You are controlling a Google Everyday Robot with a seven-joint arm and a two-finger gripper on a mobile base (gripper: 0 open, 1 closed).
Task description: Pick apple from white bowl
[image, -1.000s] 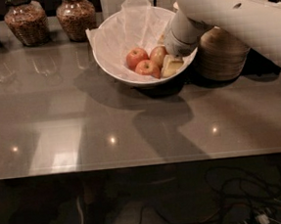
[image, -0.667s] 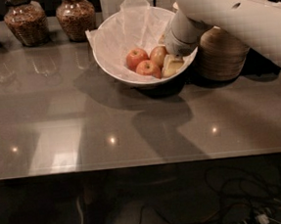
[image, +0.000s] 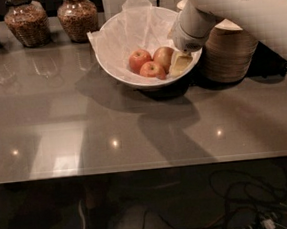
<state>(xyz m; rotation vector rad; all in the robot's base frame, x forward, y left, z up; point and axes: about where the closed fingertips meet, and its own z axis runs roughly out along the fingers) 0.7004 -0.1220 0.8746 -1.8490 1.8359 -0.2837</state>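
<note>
The white bowl, lined with crinkled white tissue paper, stands at the back of the grey table. It holds three apples. The palest, yellowish-tan apple lies at the right, and two smaller, redder apples lie left of and in front of it. My gripper reaches down into the right side of the bowl, right beside the pale apple and seemingly touching a pale yellow block. The white arm comes in from the upper right and hides the bowl's right rim.
A stack of beige disposable bowls stands just right of the white bowl, under the arm. Several glass jars of dry food line the back left edge. The table's front edge runs across the lower middle, with cables below.
</note>
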